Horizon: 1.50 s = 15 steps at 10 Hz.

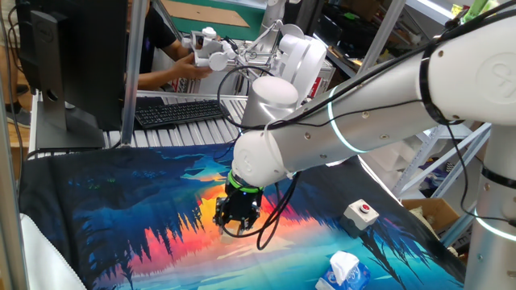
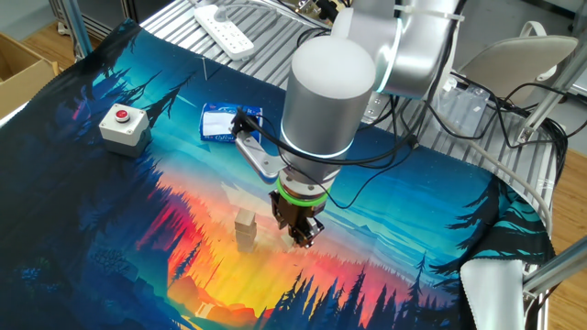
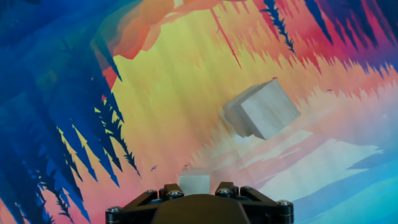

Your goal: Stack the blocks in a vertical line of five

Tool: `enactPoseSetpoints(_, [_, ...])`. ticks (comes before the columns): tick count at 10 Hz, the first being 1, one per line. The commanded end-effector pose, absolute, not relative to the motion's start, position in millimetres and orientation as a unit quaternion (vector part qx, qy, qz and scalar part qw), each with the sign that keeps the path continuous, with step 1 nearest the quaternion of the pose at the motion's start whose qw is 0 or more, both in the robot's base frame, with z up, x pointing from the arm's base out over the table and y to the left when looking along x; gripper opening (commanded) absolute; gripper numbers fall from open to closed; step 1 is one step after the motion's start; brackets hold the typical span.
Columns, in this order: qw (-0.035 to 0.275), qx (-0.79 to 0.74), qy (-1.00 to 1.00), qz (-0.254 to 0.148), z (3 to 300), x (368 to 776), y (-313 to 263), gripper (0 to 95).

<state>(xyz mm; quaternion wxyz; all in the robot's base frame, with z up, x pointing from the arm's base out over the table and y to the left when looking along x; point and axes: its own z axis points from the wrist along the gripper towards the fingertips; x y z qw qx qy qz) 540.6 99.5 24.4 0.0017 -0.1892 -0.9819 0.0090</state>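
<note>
Blocks first: a short stack of pale wooden cubes (image 2: pixel 245 230) stands on the sunset-coloured part of the printed mat (image 2: pixel 110 238), just beside the gripper (image 2: pixel 305 235), and in the hand view its top cube (image 3: pixel 261 109) sits up and right of the fingers, clear of them. Down low over the mat, the gripper points straight at the cloth with another small block (image 3: pixel 194 183) sitting between its fingers, jaws narrowed around it, though whether they actually press on it I cannot tell. Over by the mat's edge sit the white box with a red button (image 2: pixel 123 124) and the tissue pack (image 2: pixel 228 123), well apart from the stack.
</note>
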Motion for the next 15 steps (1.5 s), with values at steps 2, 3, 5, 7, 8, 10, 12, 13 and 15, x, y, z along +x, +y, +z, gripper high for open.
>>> enactPoseSetpoints(2, [0.000, -0.189, -0.982, 0.009, 22.9, 540.5, 100.4, 38.0])
enactPoseSetpoints(3, [-0.001, -0.190, -0.982, 0.009, 22.0, 540.5, 100.9, 38.0])
enactPoseSetpoints(5, [-0.003, -0.190, -0.982, 0.008, 20.2, 540.5, 101.2, 38.0])
enactPoseSetpoints(7, [-0.006, -0.185, -0.983, 0.009, 18.8, 540.7, 101.2, 19.0])
enactPoseSetpoints(8, [-0.007, -0.180, -0.984, 0.009, 18.5, 540.8, 101.2, 19.0])
enactPoseSetpoints(10, [-0.012, -0.173, -0.985, 0.010, 18.4, 540.8, 101.2, 0.0])
enactPoseSetpoints(12, [-0.018, -0.169, -0.985, 0.009, 18.9, 540.6, 101.2, 0.0])
enactPoseSetpoints(13, [-0.019, -0.167, -0.986, 0.009, 20.2, 540.4, 101.1, 0.0])
enactPoseSetpoints(15, [-0.018, -0.153, -0.988, 0.010, 29.7, 539.2, 100.3, 0.0])
